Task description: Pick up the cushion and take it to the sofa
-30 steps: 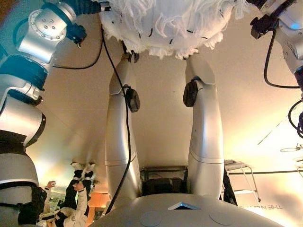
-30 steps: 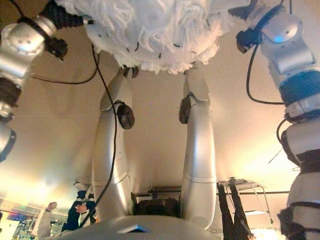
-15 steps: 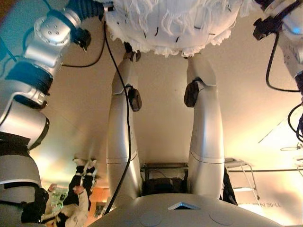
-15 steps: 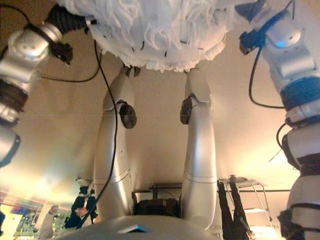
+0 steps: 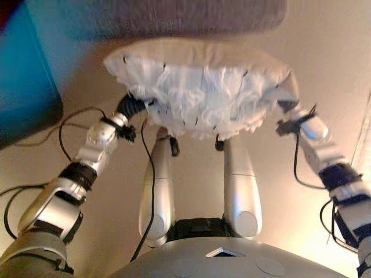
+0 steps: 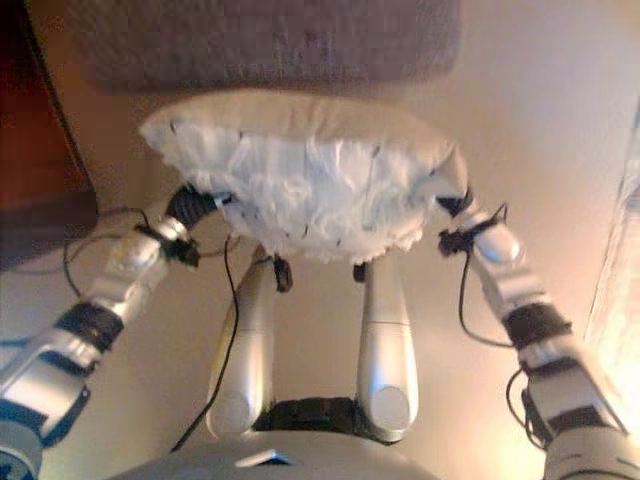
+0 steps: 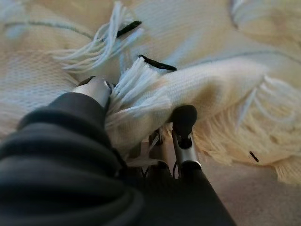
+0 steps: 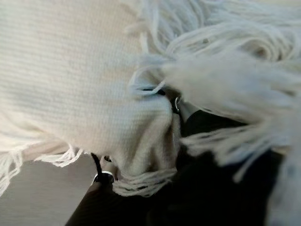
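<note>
The cushion [image 5: 200, 92] is white and cream, with long shaggy fringes on its underside. I hold it off the pale floor between both hands, out in front of me. My left hand [image 7: 183, 117] pinches a fold of its fringed edge between thumb and fingers. Its dark wrist cover [image 5: 128, 105] shows under the cushion's left end. My right hand [image 8: 101, 176] is sunk into the cushion's right end, with a fold of cloth bunched in it. Its wrist [image 5: 288, 107] shows at the cushion's right edge. A grey fabric surface [image 5: 174, 17] lies just beyond the cushion; I cannot tell if it is the sofa.
A blue block [image 5: 26, 87] stands at the left, beside the grey surface. In the right eye view a dark red-brown shape [image 6: 40, 130] fills that same side. Pale floor [image 5: 336, 69] lies to the right.
The camera has swung, so the whole picture has shifted. The cushion now shows whole and farther from my head, on stretched arms. The grey surface and blue block have come into view.
</note>
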Robot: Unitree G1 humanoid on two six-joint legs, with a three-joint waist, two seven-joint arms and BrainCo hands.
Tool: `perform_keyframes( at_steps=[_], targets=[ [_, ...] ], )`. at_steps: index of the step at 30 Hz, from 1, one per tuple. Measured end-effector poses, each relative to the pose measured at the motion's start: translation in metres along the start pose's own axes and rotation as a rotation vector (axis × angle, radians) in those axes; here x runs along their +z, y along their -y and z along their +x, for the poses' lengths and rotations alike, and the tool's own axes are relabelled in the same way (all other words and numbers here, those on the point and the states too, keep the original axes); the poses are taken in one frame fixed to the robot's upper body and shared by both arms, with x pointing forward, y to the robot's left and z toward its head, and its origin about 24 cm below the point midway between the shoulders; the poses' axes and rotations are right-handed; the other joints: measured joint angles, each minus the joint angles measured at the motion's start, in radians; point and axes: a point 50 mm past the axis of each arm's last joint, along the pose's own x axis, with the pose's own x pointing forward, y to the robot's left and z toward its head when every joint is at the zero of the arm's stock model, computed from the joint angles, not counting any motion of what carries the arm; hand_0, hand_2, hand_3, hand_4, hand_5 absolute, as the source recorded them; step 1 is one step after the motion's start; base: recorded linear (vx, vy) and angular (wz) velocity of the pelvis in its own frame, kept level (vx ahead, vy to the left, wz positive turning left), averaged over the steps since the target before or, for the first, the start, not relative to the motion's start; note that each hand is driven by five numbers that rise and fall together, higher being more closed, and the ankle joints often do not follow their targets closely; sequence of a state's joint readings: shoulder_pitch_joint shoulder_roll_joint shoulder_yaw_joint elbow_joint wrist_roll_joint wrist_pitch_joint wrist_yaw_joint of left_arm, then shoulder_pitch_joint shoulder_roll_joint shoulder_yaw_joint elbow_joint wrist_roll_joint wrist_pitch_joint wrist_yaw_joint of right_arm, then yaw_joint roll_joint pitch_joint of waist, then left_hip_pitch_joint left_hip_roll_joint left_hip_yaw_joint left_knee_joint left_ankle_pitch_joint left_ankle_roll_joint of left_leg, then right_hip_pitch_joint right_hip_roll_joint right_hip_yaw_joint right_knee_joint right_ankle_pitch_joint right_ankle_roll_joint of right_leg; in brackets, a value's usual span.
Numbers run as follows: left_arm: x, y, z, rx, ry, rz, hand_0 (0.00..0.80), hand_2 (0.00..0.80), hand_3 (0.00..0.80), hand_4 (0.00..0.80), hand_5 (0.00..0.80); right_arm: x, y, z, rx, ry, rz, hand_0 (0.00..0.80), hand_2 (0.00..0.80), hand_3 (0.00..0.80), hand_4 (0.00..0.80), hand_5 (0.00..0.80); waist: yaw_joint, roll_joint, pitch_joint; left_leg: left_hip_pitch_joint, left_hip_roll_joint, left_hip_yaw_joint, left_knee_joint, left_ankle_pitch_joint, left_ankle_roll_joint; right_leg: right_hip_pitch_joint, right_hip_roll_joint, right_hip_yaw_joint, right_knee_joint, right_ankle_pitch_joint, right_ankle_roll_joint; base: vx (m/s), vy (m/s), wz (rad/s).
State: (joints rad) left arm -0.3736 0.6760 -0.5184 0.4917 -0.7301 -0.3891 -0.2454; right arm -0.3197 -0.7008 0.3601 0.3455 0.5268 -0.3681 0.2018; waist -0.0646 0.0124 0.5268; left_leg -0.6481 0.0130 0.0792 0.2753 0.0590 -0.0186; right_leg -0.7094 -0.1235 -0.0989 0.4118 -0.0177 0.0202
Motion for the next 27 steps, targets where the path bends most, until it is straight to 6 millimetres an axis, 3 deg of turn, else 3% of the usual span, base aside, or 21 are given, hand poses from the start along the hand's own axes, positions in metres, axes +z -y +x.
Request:
perform_keyframes(
  at_steps=[8, 12, 15, 18, 23, 27],
  targets=[
    [0.004, 0.005, -0.012, 0.047, 0.088, -0.095, 0.8, 0.8, 0.8, 0.8, 0.8, 0.004, -0.011, -0.012, -0.064, 0.083, 0.083, 0.8, 0.8, 0.8, 0.8, 0.8, 0.022, -0.026, -0.013, 0.308, 0.0, 0.0, -0.146, 0.012, 0.002, 0.314, 0.005, -0.036, -0.156, 0.018, 0.018, 0.087, 0.001, -0.02],
    [-0.006, 0.016, -0.033, 0.075, 0.097, -0.161, 0.8, 0.8, 0.8, 0.8, 0.8, -0.002, -0.022, -0.029, -0.067, 0.066, 0.104, 0.8, 0.8, 0.8, 0.8, 0.8, 0.029, -0.023, -0.033, 0.475, 0.003, -0.002, -0.239, 0.023, 0.0, 0.505, 0.02, -0.056, -0.296, 0.054, 0.02, 0.232, 0.02, 0.02],
    [-0.02, 0.028, -0.054, 0.102, 0.076, -0.23, 0.8, 0.8, 0.8, 0.8, 0.8, -0.006, -0.035, -0.046, -0.051, 0.052, 0.139, 0.8, 0.8, 0.8, 0.8, 0.8, 0.028, -0.018, -0.149, 0.542, 0.002, -0.003, -0.304, 0.022, -0.001, 0.593, 0.029, -0.067, -0.399, 0.073, 0.027, 0.236, 0.001, 0.03],
    [-0.023, 0.035, -0.068, 0.123, 0.076, -0.272, 0.8, 0.8, 0.8, 0.8, 0.8, -0.002, -0.04, -0.055, -0.043, 0.062, 0.131, 0.8, 0.8, 0.8, 0.8, 0.8, 0.031, -0.018, -0.215, 0.654, -0.001, -0.003, -0.363, 0.022, -0.004, 0.72, 0.034, -0.081, -0.485, 0.081, 0.033, 0.117, -0.011, 0.08],
    [-0.007, 0.04, -0.071, 0.14, 0.173, -0.307, 0.8, 0.8, 0.8, 0.8, 0.8, 0.028, -0.038, -0.053, -0.057, 0.178, 0.071, 0.8, 0.8, 0.8, 0.8, 0.8, 0.053, -0.017, -0.295, 0.724, 0.002, 0.0, -0.364, 0.007, -0.013, 0.798, 0.041, -0.083, -0.502, 0.077, 0.031, 0.045, -0.009, 0.0],
    [0.001, 0.045, -0.074, 0.158, 0.226, -0.334, 0.8, 0.8, 0.8, 0.8, 0.8, 0.036, -0.038, -0.052, -0.087, 0.219, 0.069, 0.8, 0.8, 0.8, 0.8, 0.8, 0.055, -0.024, -0.37, 0.74, 0.007, 0.003, -0.369, 0.002, -0.015, 0.812, 0.045, -0.081, -0.503, 0.073, 0.033, 0.002, -0.013, -0.02]
  ],
)
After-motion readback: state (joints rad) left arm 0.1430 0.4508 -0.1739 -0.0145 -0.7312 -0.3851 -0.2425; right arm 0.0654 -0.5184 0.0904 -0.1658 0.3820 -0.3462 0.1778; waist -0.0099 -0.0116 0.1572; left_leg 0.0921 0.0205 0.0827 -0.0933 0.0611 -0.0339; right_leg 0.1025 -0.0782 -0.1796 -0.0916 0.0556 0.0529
